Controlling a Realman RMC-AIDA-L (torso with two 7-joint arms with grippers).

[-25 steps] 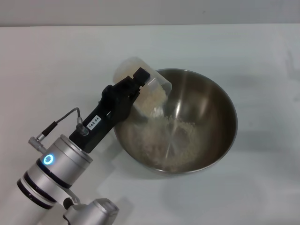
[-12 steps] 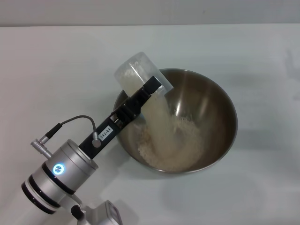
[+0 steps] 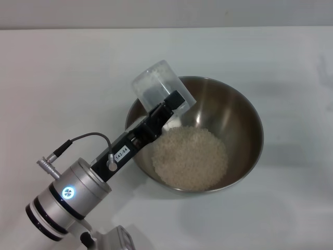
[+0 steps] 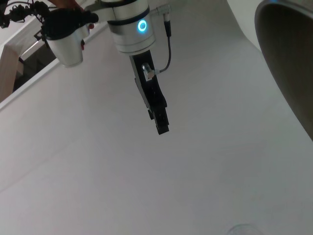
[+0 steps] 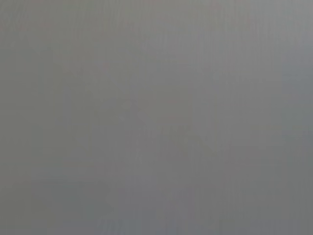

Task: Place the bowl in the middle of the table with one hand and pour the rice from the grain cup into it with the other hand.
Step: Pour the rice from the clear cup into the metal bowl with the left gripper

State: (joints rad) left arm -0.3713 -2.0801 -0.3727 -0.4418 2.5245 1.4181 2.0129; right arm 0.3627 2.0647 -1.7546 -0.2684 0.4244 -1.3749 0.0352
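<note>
**Rice in the bowl, cup nearly empty**

The bowl [image 3: 200, 136] sits on the table [image 3: 62, 78], about in the middle as the head view shows it. So that part of the job looks done.

The rice [image 3: 190, 158] lies in a pale round heap at the bottom of the bowl. No grains show on the table around it.

The left gripper [image 3: 169, 107] reaches in from the near left and holds the cup [image 3: 160, 87] tight. The cup is tipped far over, with its mouth down over the bowl's left rim and its bottom pointing up and away. It looks clear and almost empty. A small white bit shows right under its mouth, maybe the last grains, but I cannot be sure.

So the pour looks about finished. What may be left is small: turn the cup back up, lift it away from the bowl, and set it down on the table.

The right gripper does not show in the head view, and its own camera shows only plain grey. An arm and gripper, likely the right one, show far off in the left wrist view, away from the bowl, but I cannot tell how its fingers stand.
</note>
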